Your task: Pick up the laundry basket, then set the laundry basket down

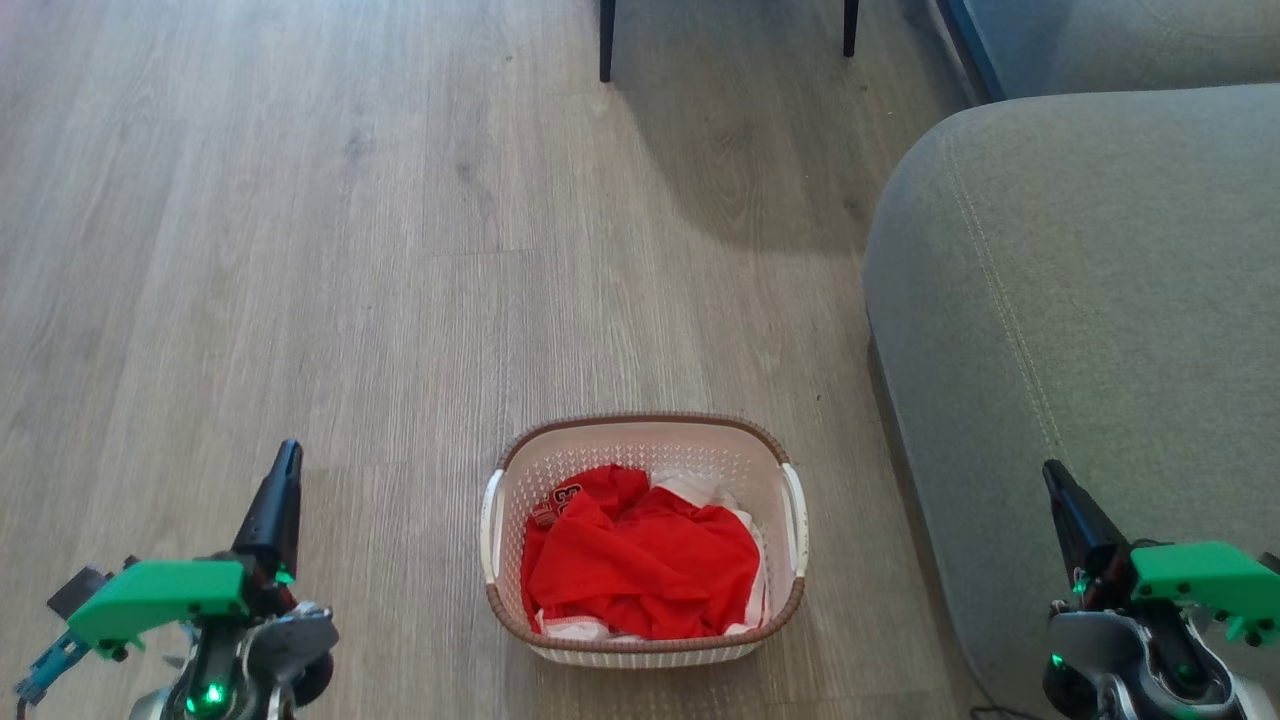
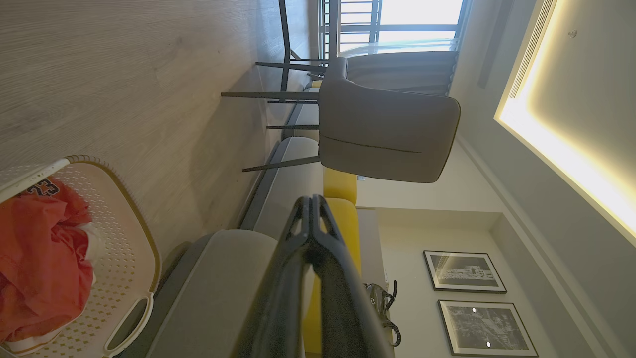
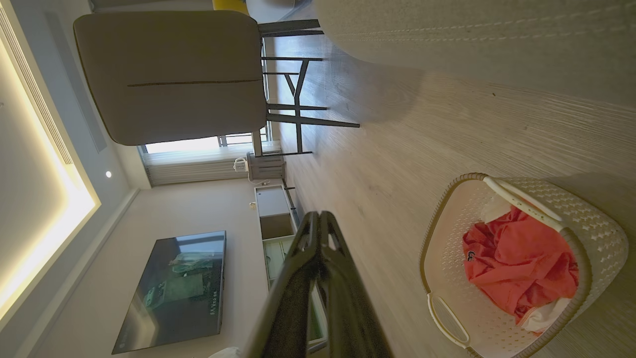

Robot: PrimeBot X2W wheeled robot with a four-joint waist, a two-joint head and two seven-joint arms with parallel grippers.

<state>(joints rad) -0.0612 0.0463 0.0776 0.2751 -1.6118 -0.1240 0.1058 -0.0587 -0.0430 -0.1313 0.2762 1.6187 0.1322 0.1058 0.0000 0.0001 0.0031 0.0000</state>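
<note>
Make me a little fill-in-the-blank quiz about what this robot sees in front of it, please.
1. The laundry basket stands on the wooden ____.
2. The garment lying on top inside it is coloured ____.
3. The left gripper and right gripper flank the basket without touching it, both with fingers ____.
4. The grey sofa lies on the robot's ____ side.
Missing words: floor; red; shut; right.

Pale wood-plank floor (image 1: pixel 300 250) runs beside a grey sofa (image 1: pixel 1080 300). A grey chair (image 2: pixel 387 134) on thin dark legs stands near a bright window (image 2: pixel 417 15). Framed pictures (image 2: pixel 464 271) hang on one white wall and a television (image 3: pixel 174 288) on another. A warm light strip (image 2: pixel 561 154) glows overhead.
</note>
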